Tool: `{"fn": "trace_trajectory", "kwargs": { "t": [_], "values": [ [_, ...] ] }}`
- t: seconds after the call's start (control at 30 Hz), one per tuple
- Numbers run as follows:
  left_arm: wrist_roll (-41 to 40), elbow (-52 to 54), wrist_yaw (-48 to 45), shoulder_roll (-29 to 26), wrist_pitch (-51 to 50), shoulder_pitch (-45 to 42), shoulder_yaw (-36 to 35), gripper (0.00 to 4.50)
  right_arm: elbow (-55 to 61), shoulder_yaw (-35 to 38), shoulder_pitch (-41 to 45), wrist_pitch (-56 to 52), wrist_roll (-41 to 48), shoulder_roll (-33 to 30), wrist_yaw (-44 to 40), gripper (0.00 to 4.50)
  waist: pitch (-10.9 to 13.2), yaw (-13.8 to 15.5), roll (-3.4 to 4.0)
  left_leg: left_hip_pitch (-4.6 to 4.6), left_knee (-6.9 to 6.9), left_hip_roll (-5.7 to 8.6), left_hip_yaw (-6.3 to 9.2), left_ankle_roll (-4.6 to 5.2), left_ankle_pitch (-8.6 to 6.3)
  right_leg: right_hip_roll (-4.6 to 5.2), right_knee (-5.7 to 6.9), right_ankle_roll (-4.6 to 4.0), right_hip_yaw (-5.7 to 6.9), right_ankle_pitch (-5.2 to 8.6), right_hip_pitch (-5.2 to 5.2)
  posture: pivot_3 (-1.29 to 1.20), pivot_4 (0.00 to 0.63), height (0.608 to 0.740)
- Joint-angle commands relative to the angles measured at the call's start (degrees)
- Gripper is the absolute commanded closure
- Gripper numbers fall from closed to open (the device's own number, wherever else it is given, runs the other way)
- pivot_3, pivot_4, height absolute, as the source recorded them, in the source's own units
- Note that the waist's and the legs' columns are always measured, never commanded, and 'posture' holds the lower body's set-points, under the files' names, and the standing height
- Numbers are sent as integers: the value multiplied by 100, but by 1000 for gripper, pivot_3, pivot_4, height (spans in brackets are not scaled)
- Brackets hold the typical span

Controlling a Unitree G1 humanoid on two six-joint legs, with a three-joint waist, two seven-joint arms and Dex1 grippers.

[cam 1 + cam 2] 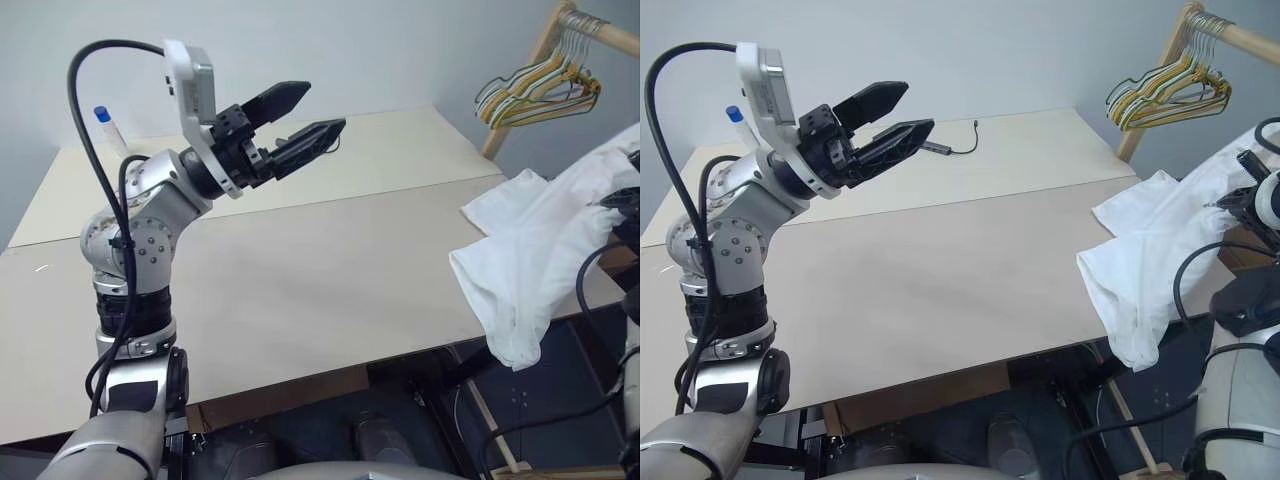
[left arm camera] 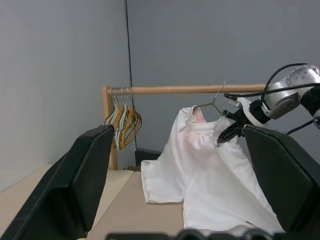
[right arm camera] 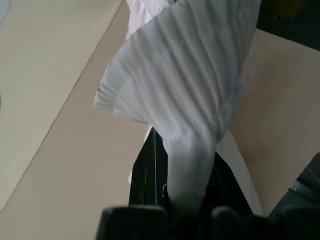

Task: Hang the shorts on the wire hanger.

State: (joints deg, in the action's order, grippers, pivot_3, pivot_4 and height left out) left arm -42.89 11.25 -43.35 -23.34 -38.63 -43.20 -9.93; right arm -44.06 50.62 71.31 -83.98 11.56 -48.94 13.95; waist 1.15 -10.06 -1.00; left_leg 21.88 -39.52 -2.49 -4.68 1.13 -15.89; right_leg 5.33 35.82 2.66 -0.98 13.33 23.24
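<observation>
- Shorts (image 1: pixel 540 250) hang off the right end of the table (image 1: pixel 300 280) in the left eye view, lifted at their upper right and trailing down past the table's edge; judged, they are held high so the waistband can meet a hanger. Their long axis runs from upper right down to lower left, a leg end dangling below the tabletop. The left gripper (image 1: pixel 300 125) is raised above the table well apart from the cloth, jaws wide apart and empty, apparently waiting clear of the work.
- Right eye view: the same drape, with the shorts' (image 1: pixel 1140 270) top edge rising toward the right arm at the frame's side. Spare hangers (image 1: pixel 1170 95) crowd a wooden rail (image 1: pixel 1240 35) beyond the table.
- Left wrist view: between this gripper's own parted fingers (image 2: pixel 75 185), the shorts (image 2: pixel 205 175) hang lengthwise, waistband uppermost and legs down toward the table. The right gripper (image 2: pixel 227 135) is clamped on the gathered waistband, jaws together on the cloth. A thin wire hanger (image 2: pixel 212 105) peeks out just above the waistband, its hook rising toward the rail (image 2: pixel 190 90); whether it is already threaded through the shorts cannot be told.
- Right wrist view: pleated waistband fabric (image 3: pixel 185 90) fans up and away from the pinch, jaws shut on it, table beneath.
</observation>
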Motion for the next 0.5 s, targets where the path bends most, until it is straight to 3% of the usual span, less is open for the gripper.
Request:
{"fn": "trace_trajectory", "kwargs": {
  "t": [0.03,0.5],
  "values": [
    [-41,101,-8,-81,120,-130,-6,19,-543,343,384,1027,4,-229,587,4500,1,-7,2,0,1,0,0,1,0,0,-2,1,-2,0,0,-174,0,740],
    [-89,233,-47,-79,104,-73,115,19,-2308,336,469,3082,619,-691,1563,4500,16,-37,21,-25,41,3,-1,1,0,-1,-14,3,-33,1,-2,-173,0,740]
  ]
}}
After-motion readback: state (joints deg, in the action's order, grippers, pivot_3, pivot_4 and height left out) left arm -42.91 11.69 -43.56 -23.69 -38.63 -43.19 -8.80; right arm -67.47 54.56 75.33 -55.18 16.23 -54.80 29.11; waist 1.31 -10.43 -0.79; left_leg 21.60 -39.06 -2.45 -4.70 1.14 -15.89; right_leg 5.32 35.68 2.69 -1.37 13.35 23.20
